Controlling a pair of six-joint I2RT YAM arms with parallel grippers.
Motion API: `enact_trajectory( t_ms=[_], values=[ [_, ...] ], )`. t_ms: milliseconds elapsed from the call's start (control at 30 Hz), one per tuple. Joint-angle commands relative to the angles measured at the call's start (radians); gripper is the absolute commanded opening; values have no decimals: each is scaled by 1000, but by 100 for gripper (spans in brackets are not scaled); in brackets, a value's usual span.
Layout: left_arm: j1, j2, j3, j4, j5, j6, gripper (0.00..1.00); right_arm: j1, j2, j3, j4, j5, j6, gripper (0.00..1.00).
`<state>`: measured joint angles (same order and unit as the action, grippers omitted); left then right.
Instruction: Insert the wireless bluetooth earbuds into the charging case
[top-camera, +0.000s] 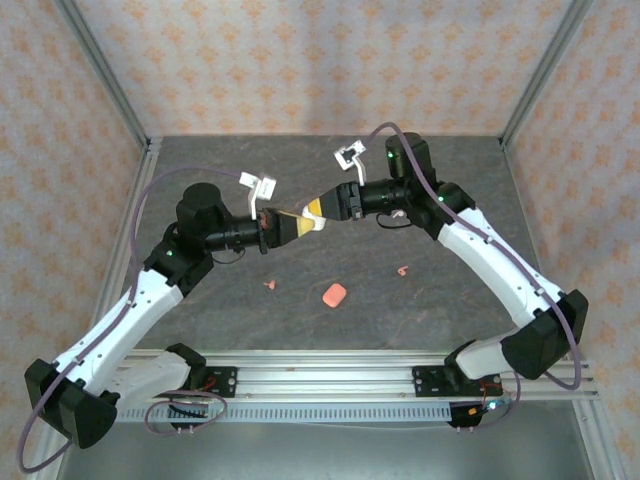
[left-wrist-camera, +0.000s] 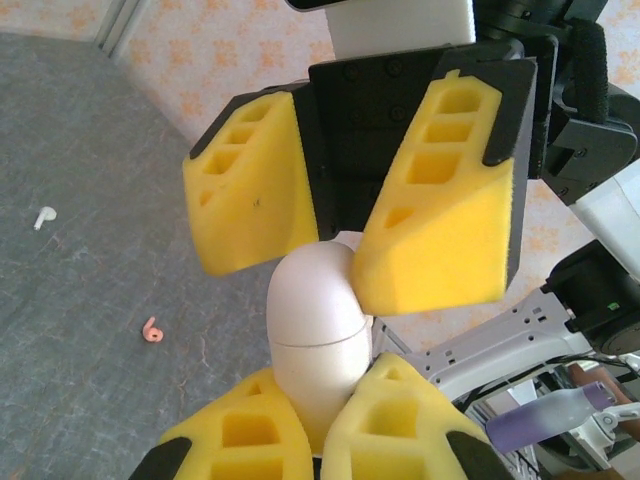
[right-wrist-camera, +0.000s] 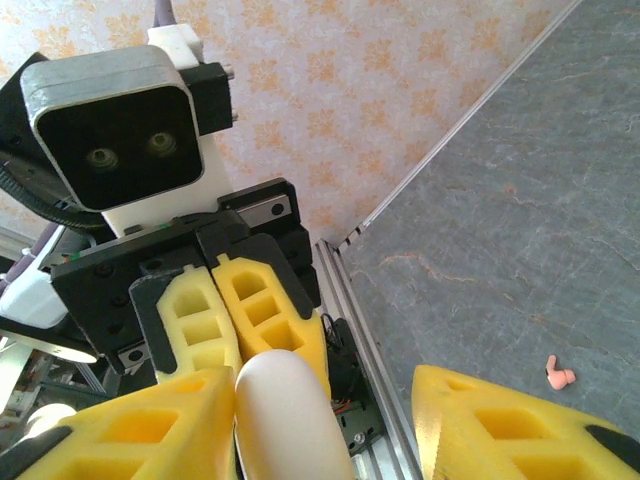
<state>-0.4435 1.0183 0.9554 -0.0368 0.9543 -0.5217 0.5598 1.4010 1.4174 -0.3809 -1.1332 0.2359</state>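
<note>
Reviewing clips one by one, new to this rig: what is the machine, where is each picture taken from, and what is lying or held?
Two robot arms stand at the near edge of a table. One picture looks down from above; the other two come from a camera on each wrist. Midair, the left gripper is shut on a white case; the right gripper stands open around its other end. On the table lie a coral-pink case, two pink earbuds and a white earbud.
</note>
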Motion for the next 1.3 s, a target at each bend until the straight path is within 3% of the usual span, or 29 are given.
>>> enact_trajectory(
  t_ms=[0, 300, 533, 833, 1100, 1267],
  values=[
    [-3, -27, -10, 21, -12, 24, 0, 4, 10, 4, 3, 15, -9, 49],
    [-3, -45, -14, 37, -14, 18, 0, -11, 22, 9, -71, 119, -26, 49],
    [-2, -47, -23, 48, -17, 6, 0, -19, 6, -26, 4, 88, 34, 51],
    [-2, -43, -24, 52, -19, 11, 0, -41, 12, -26, -35, 168, 38, 55],
    [-2, -79, -46, -1, -74, 86, 0, -63, -10, -45, -65, 367, 115, 60],
    [-2, -150, -51, -138, -186, 205, 0, -67, 19, -57, -132, 555, 203, 59]
  ],
)
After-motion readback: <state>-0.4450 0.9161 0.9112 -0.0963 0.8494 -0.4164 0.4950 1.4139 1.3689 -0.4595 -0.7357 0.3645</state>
